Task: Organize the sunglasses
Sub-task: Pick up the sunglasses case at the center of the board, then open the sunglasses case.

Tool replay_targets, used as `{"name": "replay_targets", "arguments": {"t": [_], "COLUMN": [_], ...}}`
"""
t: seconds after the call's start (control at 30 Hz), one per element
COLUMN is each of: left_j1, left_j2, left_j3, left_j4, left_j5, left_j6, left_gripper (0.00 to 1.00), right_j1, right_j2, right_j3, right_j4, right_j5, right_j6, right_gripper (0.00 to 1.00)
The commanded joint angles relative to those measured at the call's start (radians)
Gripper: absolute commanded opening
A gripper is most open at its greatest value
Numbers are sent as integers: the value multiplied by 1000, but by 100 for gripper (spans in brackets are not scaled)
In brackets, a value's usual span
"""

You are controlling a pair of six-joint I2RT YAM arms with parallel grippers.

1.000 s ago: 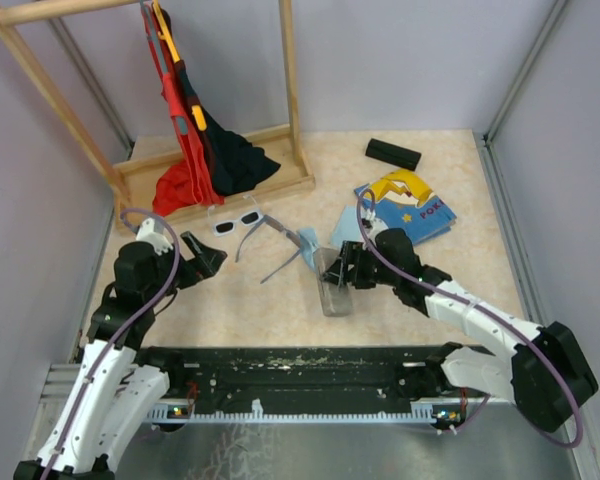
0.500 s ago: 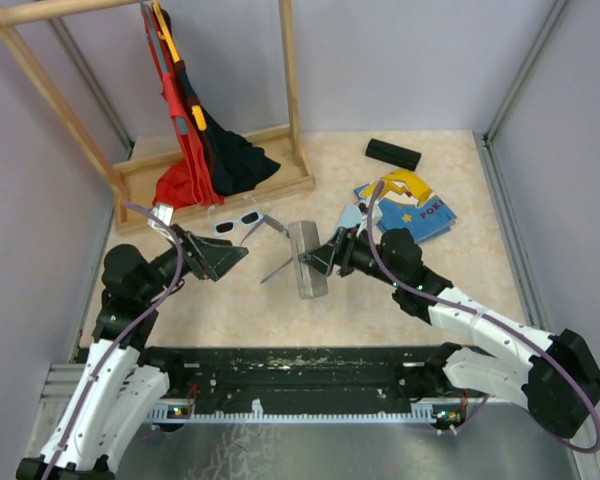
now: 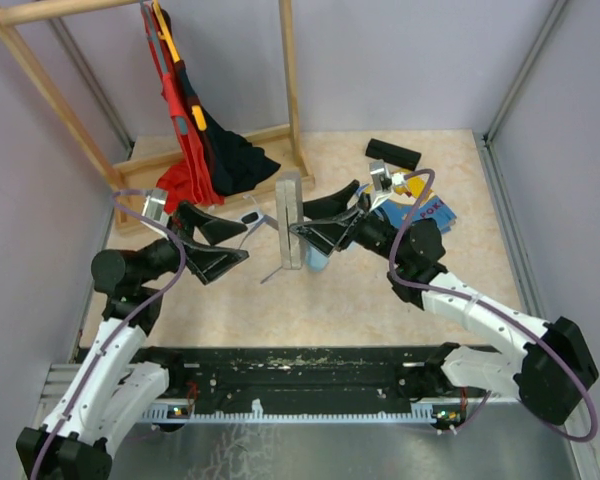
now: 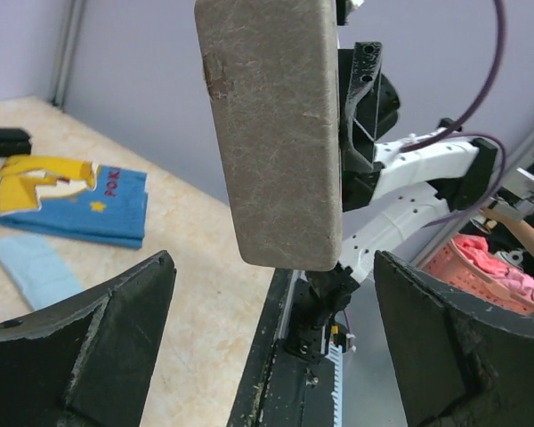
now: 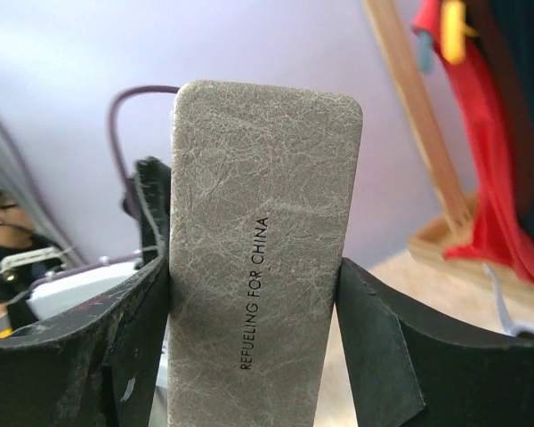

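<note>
We grip the grey case (image 3: 289, 220) upright in our right end effector (image 5: 254, 294), clear of the surface (image 3: 380, 300). Our left end effector (image 3: 238, 243) gapes wide beside it, empty. The white sunglasses (image 3: 250, 217) and the wire-framed pair (image 3: 272, 272) lie below, partly hidden.

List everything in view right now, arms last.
rack: 1, wood, back left
clothes: 2, red and black, hanging on the rack
black case: 1, black, back right
folded cloth: 1, blue and yellow, right of centre
grey case: 1, grey, centre, held upright
cloths: 2 seen, light blue, below and right of the grey case
white sunglasses: 1, white frame, mostly hidden by the left gripper
wire sunglasses: 1, grey, centre, both temples and part of the frame show
left gripper: 1, black, open, facing the grey case
right gripper: 1, black, shut on the grey case
</note>
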Motion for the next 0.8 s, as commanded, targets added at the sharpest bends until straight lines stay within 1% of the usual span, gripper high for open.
{"name": "replay_targets", "arguments": {"t": [0.0, 0.17, 0.23, 0.33, 0.47, 0.67, 0.77], "left_j1": [-9, -29, -35, -48, -88, -160, -186], "left_j2": [33, 65, 73, 79, 89, 115, 136], "left_j3": [51, 108, 127, 164, 206, 254, 267], "left_j4": [273, 293, 280, 225, 170, 59, 53], "left_j5": [85, 103, 102, 92, 70, 4, -5], "left_j6": [-79, -42, -26, 22, 91, 220, 243], "left_gripper": [98, 100, 100, 100, 100, 100, 100], "right_j1": [6, 15, 15, 16, 26, 57, 78], "right_j2": [52, 139, 162, 182, 199, 188, 187], "right_j3": [106, 164, 185, 198, 212, 219, 234], "right_j4": [394, 587, 627, 661, 649, 538, 491], "right_j5": [-166, -272, -312, -319, -317, -284, -281], "right_j6": [52, 94, 99, 107, 102, 30, -8], "right_gripper": [0, 0, 0, 0, 0, 0, 0]}}
